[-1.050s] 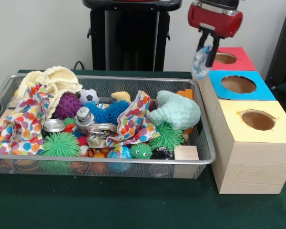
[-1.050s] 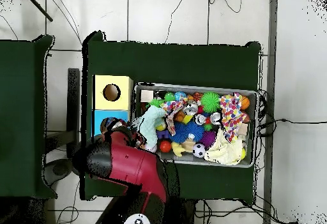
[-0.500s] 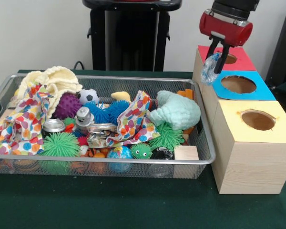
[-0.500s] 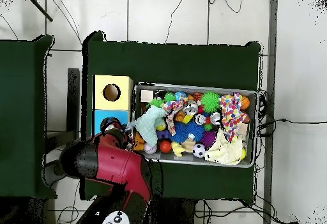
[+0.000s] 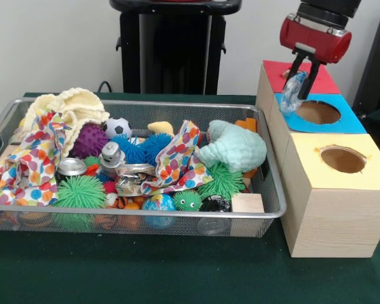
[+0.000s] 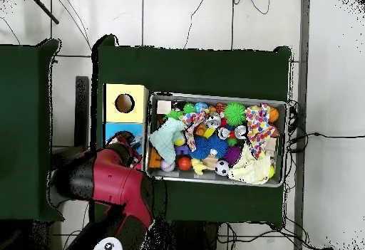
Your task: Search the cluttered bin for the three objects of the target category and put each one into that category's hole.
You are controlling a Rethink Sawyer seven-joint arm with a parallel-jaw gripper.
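While hanging over the blue-topped box (image 5: 319, 113), gripper (image 5: 303, 79) clamped on crumpled plastic bottle (image 5: 292, 93)

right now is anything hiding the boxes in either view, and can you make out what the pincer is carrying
Front view: all three box tops show; the pincer grips a crumpled clear plastic item, details hard to read. Overhead view: the arm covers the red box and part of the blue box.

Green table (image 5: 145, 272). Wire bin (image 5: 266, 209) directly on it, toward one end; row of three wooden boxes (image 5: 332, 215) just beside the bin, toward the other end.
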